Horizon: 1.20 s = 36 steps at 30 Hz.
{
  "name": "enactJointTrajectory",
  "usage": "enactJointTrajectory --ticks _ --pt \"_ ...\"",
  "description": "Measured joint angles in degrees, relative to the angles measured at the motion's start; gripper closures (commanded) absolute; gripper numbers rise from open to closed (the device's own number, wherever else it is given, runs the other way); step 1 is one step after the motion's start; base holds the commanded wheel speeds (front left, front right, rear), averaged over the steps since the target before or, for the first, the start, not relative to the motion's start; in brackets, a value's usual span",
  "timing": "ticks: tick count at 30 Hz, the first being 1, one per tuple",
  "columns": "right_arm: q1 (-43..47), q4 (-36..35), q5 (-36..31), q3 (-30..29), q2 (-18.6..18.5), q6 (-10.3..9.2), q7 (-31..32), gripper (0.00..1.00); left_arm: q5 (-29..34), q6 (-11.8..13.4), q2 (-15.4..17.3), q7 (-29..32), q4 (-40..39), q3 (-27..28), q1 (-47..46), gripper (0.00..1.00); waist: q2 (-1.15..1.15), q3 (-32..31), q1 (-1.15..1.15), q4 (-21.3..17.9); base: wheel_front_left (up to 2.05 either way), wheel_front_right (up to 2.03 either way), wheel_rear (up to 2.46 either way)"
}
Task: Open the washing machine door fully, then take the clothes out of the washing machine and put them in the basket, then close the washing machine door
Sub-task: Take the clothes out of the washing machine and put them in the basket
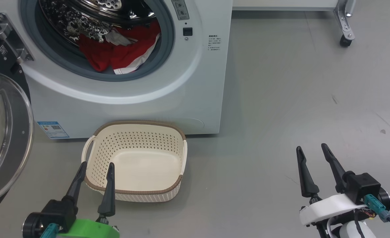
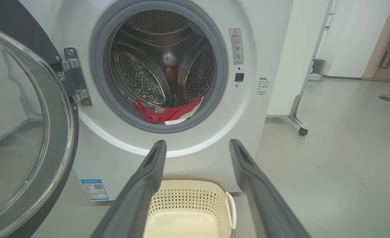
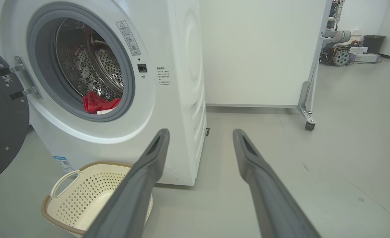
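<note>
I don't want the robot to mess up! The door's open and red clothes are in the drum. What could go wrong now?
The clothes lie bunched, one edge over the gasket; a gripper might grab only part, and some could fall beside the basket. The washing machine door stands open beside the left gripper, so that arm might bump it when reaching in.

The washing machine (image 2: 92, 148) stands with its round mouth uncovered, and the washing machine door (image 2: 26, 132) hangs wide on its hinge (image 2: 75, 77) at the left. Red clothes (image 2: 168, 114) with a white edge lie at the bottom of the steel drum, against the grey gasket. The left hand (image 2: 198, 142) points at the machine's front, fingers spread wide apart. Below them the basket (image 2: 188, 201) sits on the floor, near the machine's foot.
</note>
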Motion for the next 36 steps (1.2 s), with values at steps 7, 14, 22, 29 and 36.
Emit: enactJointTrajectory --ticks 7,14,22,29,36 --pt "0.0 0.0 0.0 -0.12 0.2 0.05 -0.01 0.0 0.08 0.24 0.0 0.0 -0.05 0.35 -0.01 0.0 0.0 -0.03 0.0 0.27 1.13 -1.13 0.0" --pt "-0.01 0.02 -0.01 -0.14 0.29 0.34 -0.01 0.0 3.16 1.18 0.24 0.0 0.03 0.4 -0.03 0.0 0.0 -0.16 0.0 0.5 1.26 -1.26 0.0" --pt "-0.01 0.07 -0.25 -0.15 0.52 0.35 -0.01 0.0 3.22 1.19 0.22 0.0 0.12 0.33 -0.03 0.0 0.0 -0.41 0.0 0.61 0.97 -0.97 0.0" --pt "-0.01 0.11 -0.26 -0.15 0.67 0.44 -0.01 0.0 3.39 1.21 0.2 0.0 0.14 0.32 -0.03 0.0 0.0 -0.59 0.0 0.51 0.66 -0.66 0.0" --pt "-0.01 0.13 -0.27 -0.29 0.74 0.59 -0.01 0.0 3.47 1.26 0.18 0.0 0.14 0.11 -0.03 0.0 0.0 -0.71 0.0 0.42 0.36 -0.36 0.0"
